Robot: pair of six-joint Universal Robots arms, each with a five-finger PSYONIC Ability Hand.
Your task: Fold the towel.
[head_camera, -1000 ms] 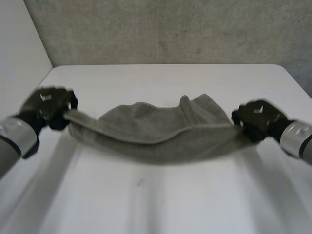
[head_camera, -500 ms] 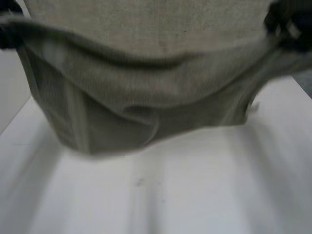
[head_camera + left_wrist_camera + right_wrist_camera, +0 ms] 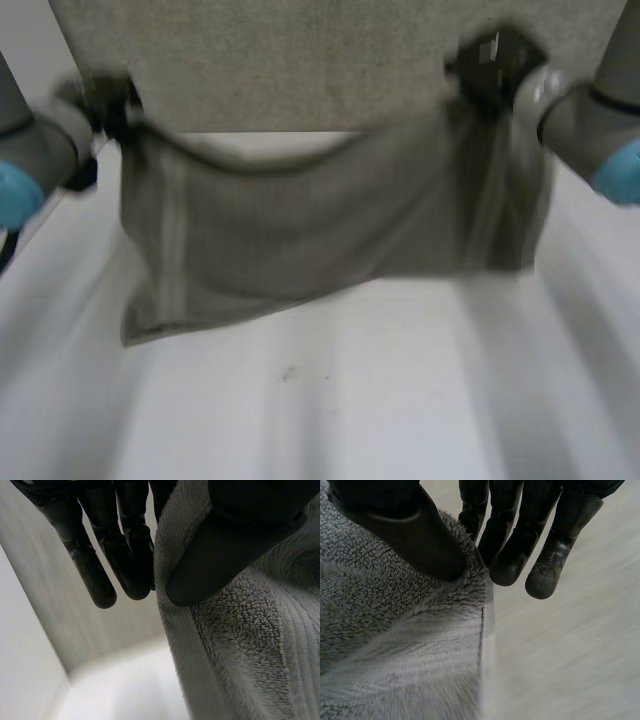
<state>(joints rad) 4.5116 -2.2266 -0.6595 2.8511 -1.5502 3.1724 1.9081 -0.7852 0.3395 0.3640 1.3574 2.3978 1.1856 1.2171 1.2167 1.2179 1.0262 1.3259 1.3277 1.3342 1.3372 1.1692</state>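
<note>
Grey towel [image 3: 320, 230] hung spread at mid-frame over table [image 3: 350, 420]. Top corners pinched between thumb and fingers: left hand [image 3: 112, 103] upper left, right hand [image 3: 490, 62] upper right. No fold visible yet; judged all folding left.

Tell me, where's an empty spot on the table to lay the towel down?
The white table is bare on the near side of the hanging towel, right across. It is crowded higher up, where the left hand and right hand pinch the towel's top corners.
</note>
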